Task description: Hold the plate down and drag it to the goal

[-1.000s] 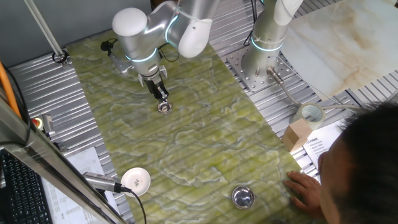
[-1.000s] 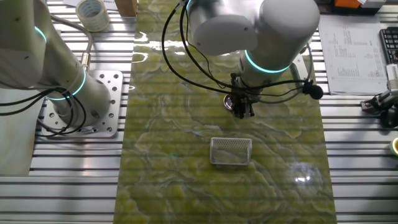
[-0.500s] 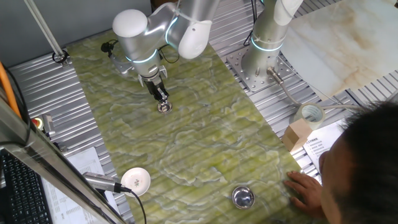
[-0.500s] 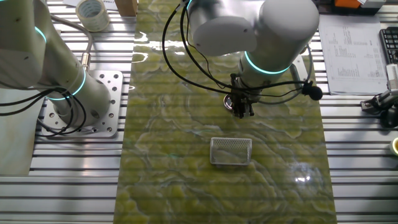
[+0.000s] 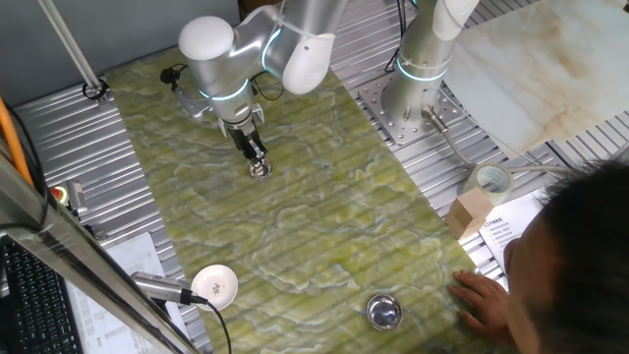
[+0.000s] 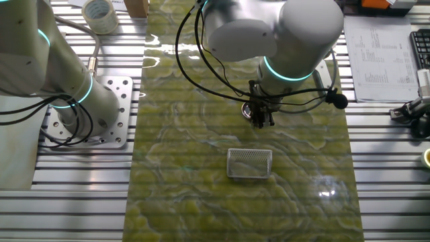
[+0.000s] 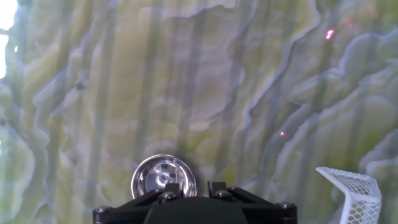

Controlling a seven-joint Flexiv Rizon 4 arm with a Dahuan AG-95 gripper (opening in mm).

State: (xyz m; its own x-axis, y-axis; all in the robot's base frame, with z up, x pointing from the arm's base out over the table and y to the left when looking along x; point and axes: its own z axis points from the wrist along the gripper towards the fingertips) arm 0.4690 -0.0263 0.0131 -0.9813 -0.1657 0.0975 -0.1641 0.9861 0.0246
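Barely any shift since a second ago: my fingers (image 5: 257,154), seemingly pressed together, stay just above the plate (image 5: 259,170) at 6 o'clock; drag not started.

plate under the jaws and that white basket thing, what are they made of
The plate looks like polished metal, probably steel: its silver face gives mirror-like reflections and bright glints. The basket looks like white mesh, either coated wire or plastic; the open grid shows the mat through it, but the look alone leaves the material open.
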